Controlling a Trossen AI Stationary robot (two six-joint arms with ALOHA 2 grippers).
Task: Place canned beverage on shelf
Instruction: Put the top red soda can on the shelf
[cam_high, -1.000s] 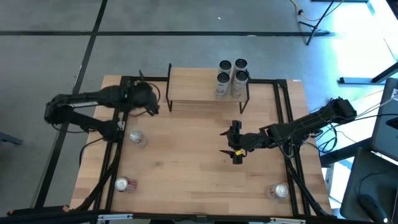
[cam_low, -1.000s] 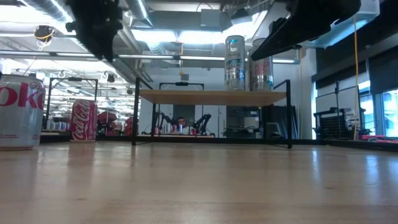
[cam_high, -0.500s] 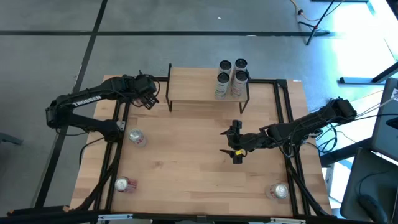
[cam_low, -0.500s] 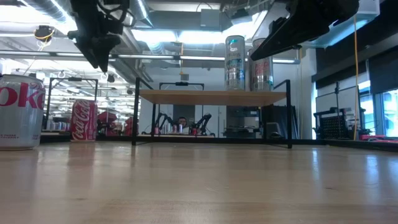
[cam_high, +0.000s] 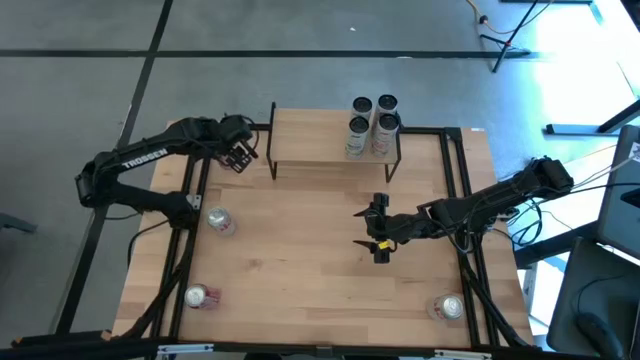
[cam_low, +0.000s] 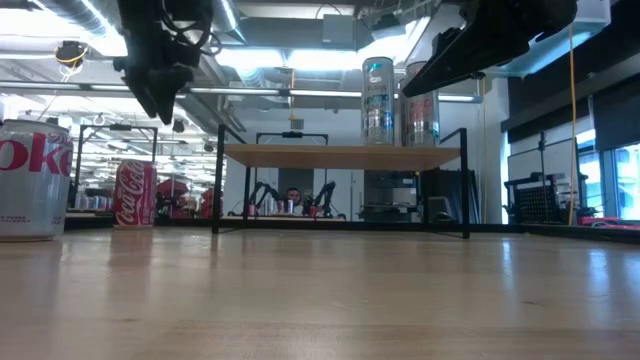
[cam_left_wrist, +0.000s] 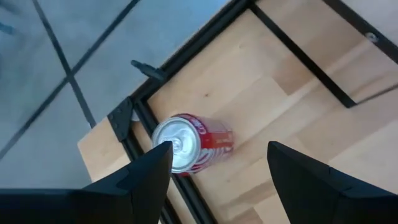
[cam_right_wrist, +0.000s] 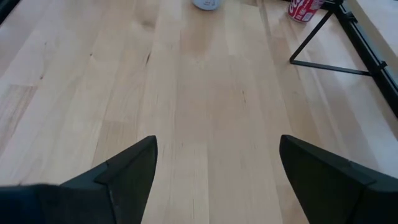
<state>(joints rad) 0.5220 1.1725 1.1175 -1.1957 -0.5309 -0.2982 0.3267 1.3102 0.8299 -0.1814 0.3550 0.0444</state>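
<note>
The shelf (cam_high: 320, 140) stands at the table's far side, with several cans (cam_high: 372, 122) upright on its right end. A red can (cam_left_wrist: 193, 142) stands upright on the tabletop near the far left corner, beside the black frame; it also shows in the low view (cam_low: 133, 193) and is hidden under my left arm in the high view. My left gripper (cam_left_wrist: 219, 146) is open above this can, fingers pointing down and well clear of it (cam_low: 158, 105). My right gripper (cam_high: 378, 238) is open and empty over the table's middle, in front of the shelf.
A silver can (cam_high: 220, 222) stands at the table's left side, another can (cam_high: 200, 296) near the front left and one (cam_high: 450, 307) near the front right. Black frame rails (cam_high: 190, 200) run along both sides of the table.
My left arm has swung out and its gripper has gone a little toward the table's far left corner and down, still open, coming over the red can. My right arm has kept still.
</note>
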